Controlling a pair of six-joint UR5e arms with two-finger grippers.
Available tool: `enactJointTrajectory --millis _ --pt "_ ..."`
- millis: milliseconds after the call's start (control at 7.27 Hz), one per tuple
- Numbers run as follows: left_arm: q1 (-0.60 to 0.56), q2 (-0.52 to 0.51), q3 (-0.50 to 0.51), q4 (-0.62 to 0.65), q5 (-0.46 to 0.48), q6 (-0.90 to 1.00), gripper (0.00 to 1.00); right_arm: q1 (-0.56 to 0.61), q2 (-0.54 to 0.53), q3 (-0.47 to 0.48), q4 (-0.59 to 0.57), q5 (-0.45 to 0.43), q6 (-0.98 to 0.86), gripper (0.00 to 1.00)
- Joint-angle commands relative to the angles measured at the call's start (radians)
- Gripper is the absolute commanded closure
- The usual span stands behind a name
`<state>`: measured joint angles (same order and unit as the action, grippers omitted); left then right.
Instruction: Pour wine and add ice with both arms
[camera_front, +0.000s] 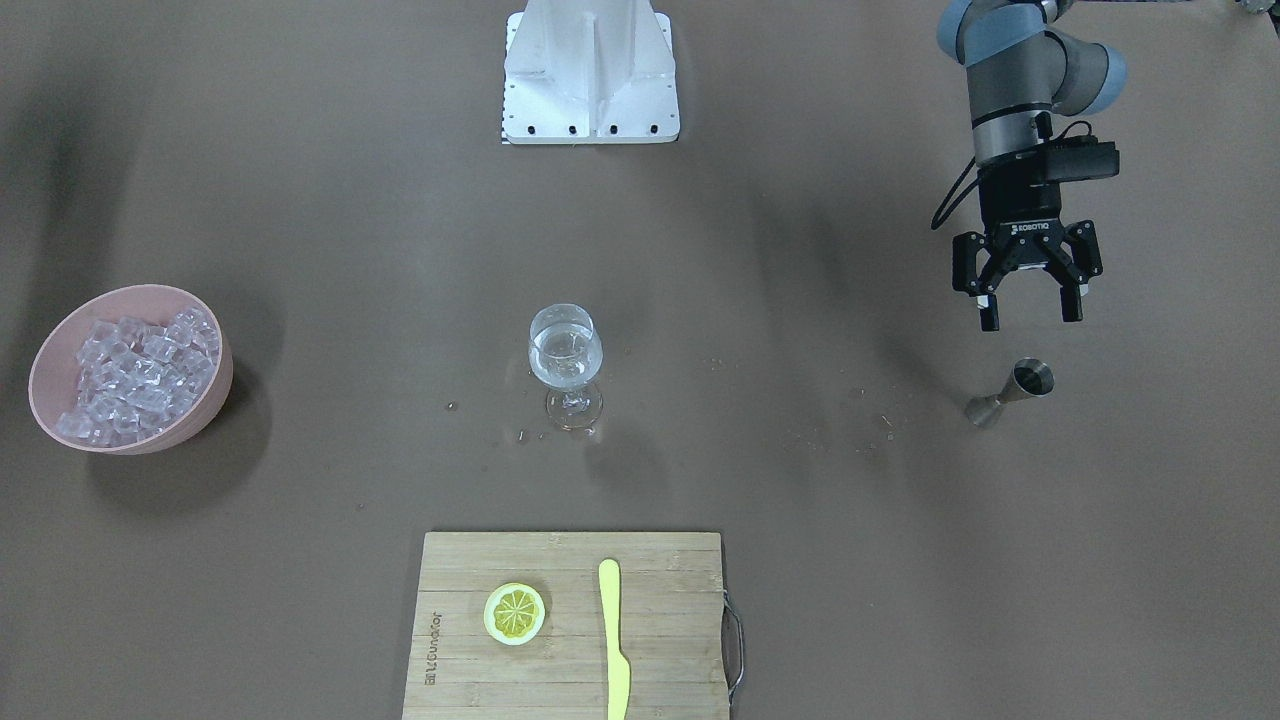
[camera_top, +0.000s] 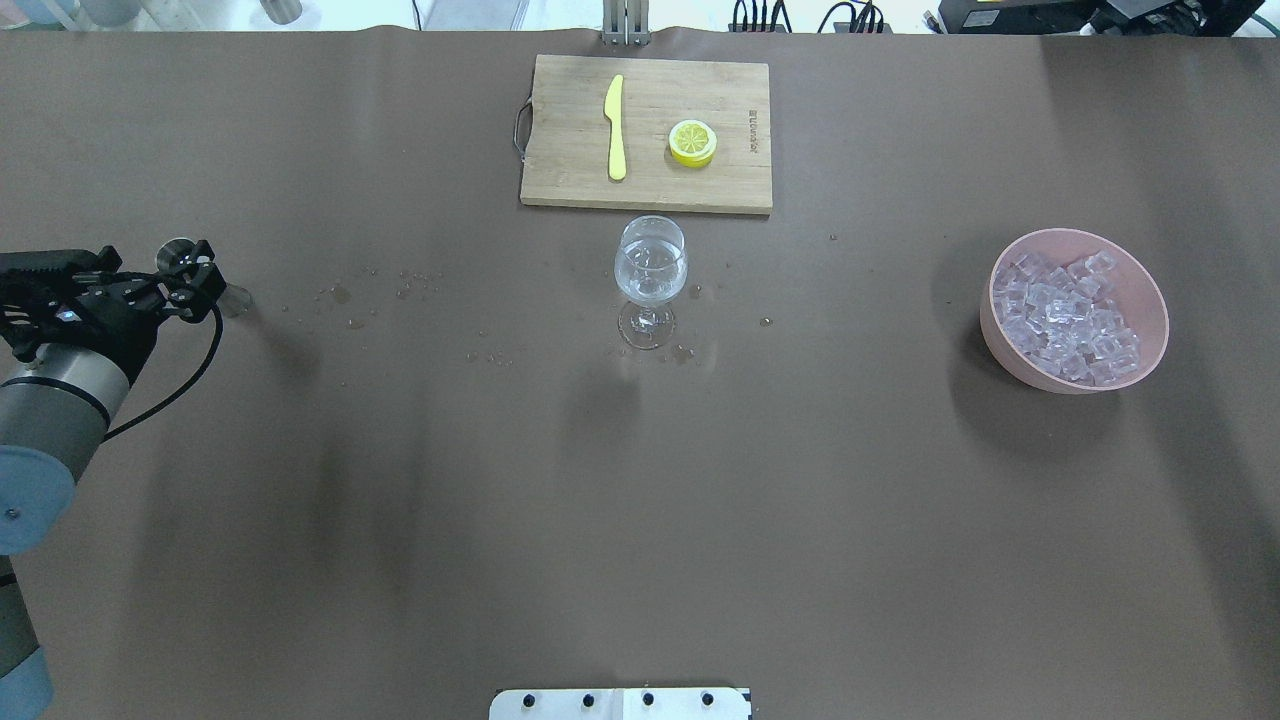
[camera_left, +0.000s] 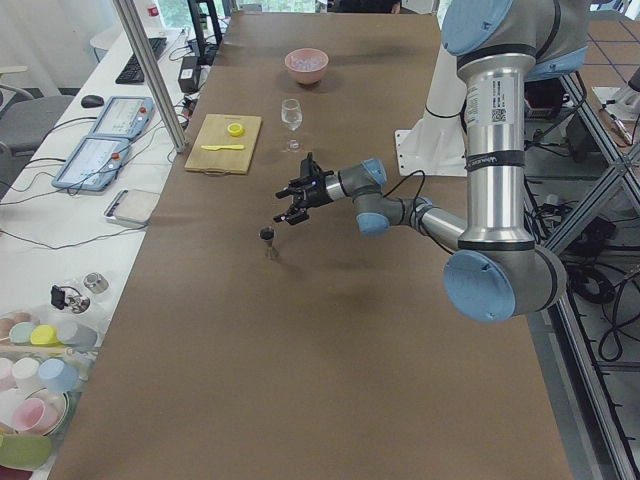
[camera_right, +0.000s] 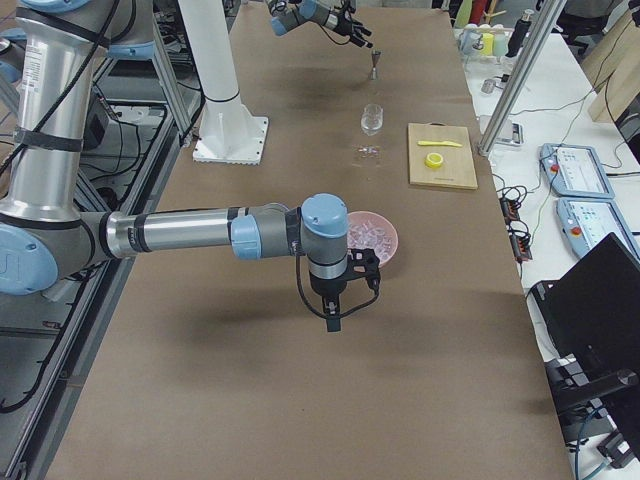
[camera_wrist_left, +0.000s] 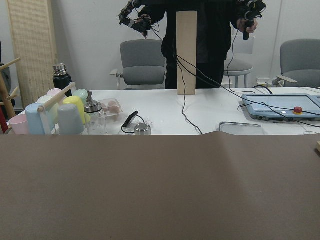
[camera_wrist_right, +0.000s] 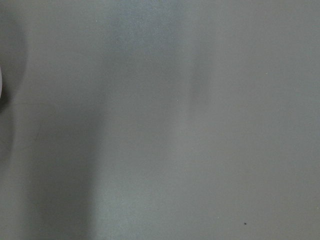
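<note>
- The white metal base (camera_front: 590, 70) stands at the robot's edge of the table (camera_front: 300, 250), which wears a matte brown, faintly creased cover.
- The right arm (camera_right: 200, 232), a silver-grey tube with light blue joint caps, reaches out level over the table. The right gripper (camera_right: 338, 300) hangs pointing down over bare cover, near the bowl on its table-end side. Whether its fingers are spread cannot be told, but they are holding nothing.
- The left arm (camera_front: 1020, 70) points outward, tilted slightly down, near the table's other end. The left gripper (camera_front: 1030, 316) has its black fingers spread wide and grips nothing. It hovers just on the robot's side of a small steel jigger (camera_front: 1010, 392), which stands upright with an hourglass shape.
- The stemmed wine glass (camera_front: 574, 408) stands mid-table. The wine (camera_front: 563, 370), clear and colourless, fills part of its rounded bowl.
- Small droplets dot the cover around its foot and across the stretch towards the jigger.
- The pink bowl (camera_front: 205, 415), smooth and round, sits well apart from the glass towards the right arm's end. The ice (camera_front: 135, 375) is heaped inside as glinting clear cubes.
- Farthest out, a bamboo cutting board (camera_front: 660, 640) with a metal loop handle lies just beyond the glass. On it are a yellow lemon slice (camera_front: 515, 613) and a yellow plastic knife (camera_front: 612, 640), set apart.
</note>
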<state>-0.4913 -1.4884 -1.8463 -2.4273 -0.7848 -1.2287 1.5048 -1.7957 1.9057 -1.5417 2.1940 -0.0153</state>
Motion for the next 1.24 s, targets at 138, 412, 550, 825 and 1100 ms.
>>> enactJointTrajectory --millis 138,412,550,825,1100 --pt "0.007 -0.111 0.155 0.004 0.041 -0.135 0.02 0.000 0.001 0.001 0.000 0.001 0.001 0.00" --pt "0.005 -0.112 0.168 0.001 0.039 -0.130 0.02 0.000 0.001 0.001 0.000 0.001 0.002 0.00" --pt "0.004 -0.102 0.167 -0.001 0.033 -0.120 0.02 0.000 0.002 0.001 0.000 0.003 0.002 0.00" --pt "0.004 -0.101 0.135 -0.010 0.030 -0.080 0.02 0.000 0.004 0.001 0.000 0.003 0.002 0.00" --pt "-0.003 -0.093 0.131 -0.012 0.029 -0.071 0.02 0.000 0.006 -0.001 0.000 0.003 0.002 0.00"
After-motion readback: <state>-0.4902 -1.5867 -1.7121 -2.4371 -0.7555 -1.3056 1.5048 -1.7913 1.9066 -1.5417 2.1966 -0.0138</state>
